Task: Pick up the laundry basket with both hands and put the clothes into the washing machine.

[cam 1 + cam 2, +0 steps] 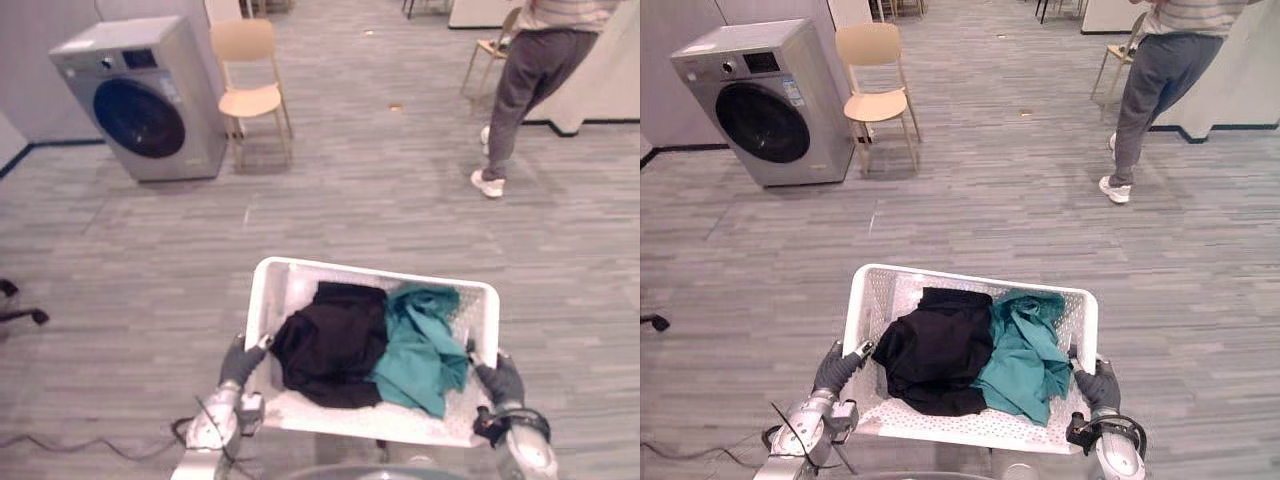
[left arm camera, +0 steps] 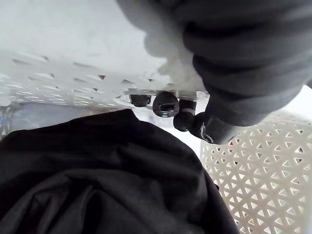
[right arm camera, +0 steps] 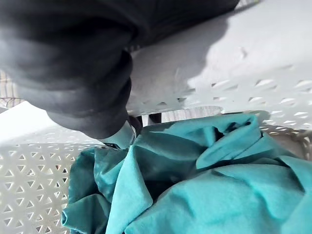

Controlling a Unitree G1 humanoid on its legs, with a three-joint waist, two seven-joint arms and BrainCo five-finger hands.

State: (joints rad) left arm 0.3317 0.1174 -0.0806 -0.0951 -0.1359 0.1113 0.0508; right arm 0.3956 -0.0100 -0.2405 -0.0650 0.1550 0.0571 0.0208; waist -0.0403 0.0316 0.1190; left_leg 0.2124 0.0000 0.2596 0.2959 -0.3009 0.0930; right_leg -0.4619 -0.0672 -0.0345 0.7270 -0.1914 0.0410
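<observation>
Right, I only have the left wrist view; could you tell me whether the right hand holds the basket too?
Observer: Yes, the right hand curls over the laundry basket's right rim.
Operator: Thanks. Is anything in it besides the black garment?
Observer: A teal garment lies beside it, on the robot's right.
Operator: And where should we head?
Observer: The washing machine stands ahead to the left, door closed, a chair beside it.
</observation>
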